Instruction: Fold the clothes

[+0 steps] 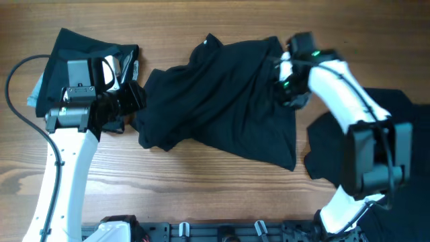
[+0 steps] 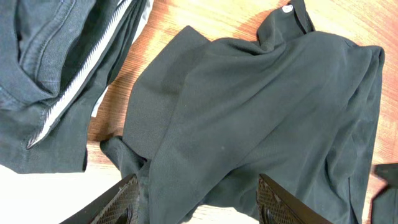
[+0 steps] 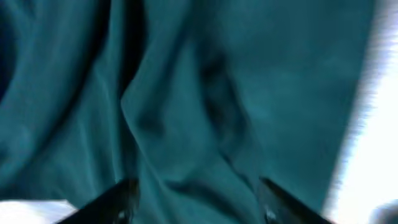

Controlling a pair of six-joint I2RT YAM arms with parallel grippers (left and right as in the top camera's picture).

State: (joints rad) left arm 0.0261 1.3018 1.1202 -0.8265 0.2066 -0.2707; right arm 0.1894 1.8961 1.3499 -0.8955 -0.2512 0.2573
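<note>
The overhead view is showing a black shirt [image 1: 222, 101] lying rumpled in the middle of the wooden surface [image 1: 201, 202]. Its long axis is running left to right, and its collar [image 1: 210, 42] is pointing at the far edge. A folded garment [image 1: 80, 50] is sitting at the far left, and a third black garment [image 1: 326, 151] is lying at the right, partly under the right arm.

The left end effector [image 1: 132, 99] is hovering at the shirt's left edge and the right end effector [image 1: 287, 87] is sitting at its upper right edge.

The left wrist view is revealing a small white tag [image 2: 286, 9] at the collar and a white stripe [image 2: 81, 81] running along the folded garment. It is also showing the left fingers [image 2: 124, 202] standing apart above the cloth.

The right wrist view is blurred and is giving creased fabric filling most of the frame. The right fingers [image 3: 121, 199] are standing apart there, but I cannot tell whether they are touching the cloth.
</note>
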